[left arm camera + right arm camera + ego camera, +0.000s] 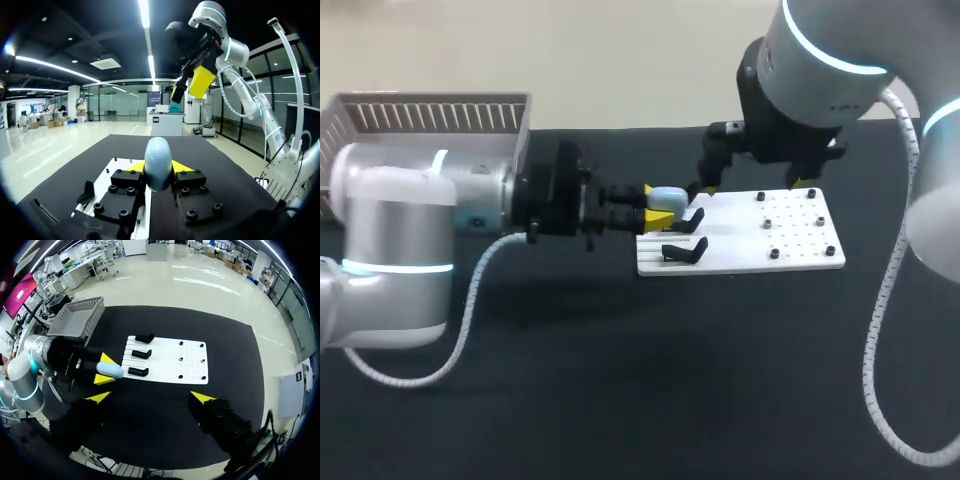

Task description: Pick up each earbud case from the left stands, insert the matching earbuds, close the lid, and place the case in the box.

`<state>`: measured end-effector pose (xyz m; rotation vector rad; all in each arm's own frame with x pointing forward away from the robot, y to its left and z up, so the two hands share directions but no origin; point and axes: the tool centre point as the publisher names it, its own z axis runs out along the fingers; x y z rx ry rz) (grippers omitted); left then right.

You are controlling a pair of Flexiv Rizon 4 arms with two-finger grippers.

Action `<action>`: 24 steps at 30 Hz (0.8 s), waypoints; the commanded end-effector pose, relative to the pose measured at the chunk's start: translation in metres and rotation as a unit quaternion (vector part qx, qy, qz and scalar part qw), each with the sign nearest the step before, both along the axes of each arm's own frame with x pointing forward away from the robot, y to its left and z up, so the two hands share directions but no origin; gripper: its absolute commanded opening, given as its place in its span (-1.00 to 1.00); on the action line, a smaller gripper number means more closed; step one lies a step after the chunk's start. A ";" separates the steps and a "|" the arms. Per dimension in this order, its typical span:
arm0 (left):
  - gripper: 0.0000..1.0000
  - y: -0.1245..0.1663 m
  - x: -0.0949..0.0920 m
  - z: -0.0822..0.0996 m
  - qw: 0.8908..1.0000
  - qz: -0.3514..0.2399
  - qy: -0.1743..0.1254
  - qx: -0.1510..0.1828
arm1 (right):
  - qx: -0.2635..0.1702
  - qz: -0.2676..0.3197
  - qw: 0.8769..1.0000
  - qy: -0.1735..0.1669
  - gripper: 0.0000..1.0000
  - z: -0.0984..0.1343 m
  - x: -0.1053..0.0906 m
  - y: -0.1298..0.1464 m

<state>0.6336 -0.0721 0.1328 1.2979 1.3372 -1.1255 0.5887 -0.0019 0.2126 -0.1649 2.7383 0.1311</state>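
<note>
A pale blue earbud case (670, 196) is held off the table, over the white board's left end, with my left gripper (658, 205) shut on it. In the left wrist view the case (158, 155) stands upright between the yellow tips of that gripper (158, 168), lid shut. Black stands (685, 250) line the board's left side. My right gripper (753, 187) hangs open above the board's far edge, holding nothing. Its own view looks down from high up on the board (165, 352), the stands (141, 354) and the case (110, 369), with its gripper (151, 397) wide apart.
A grey wire basket (430, 115) stands at the back left corner, behind my left arm; it shows too as the basket (77, 315) beside that arm. Small dark pegs (775, 253) dot the board's right half. Black cloth covers the table around the board.
</note>
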 end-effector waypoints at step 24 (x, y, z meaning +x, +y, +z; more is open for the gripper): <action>-1.00 0.192 0.042 0.058 0.927 0.362 -0.083 0.047 | 0.006 -0.003 0.999 -0.035 1.00 -0.002 -0.003 -0.002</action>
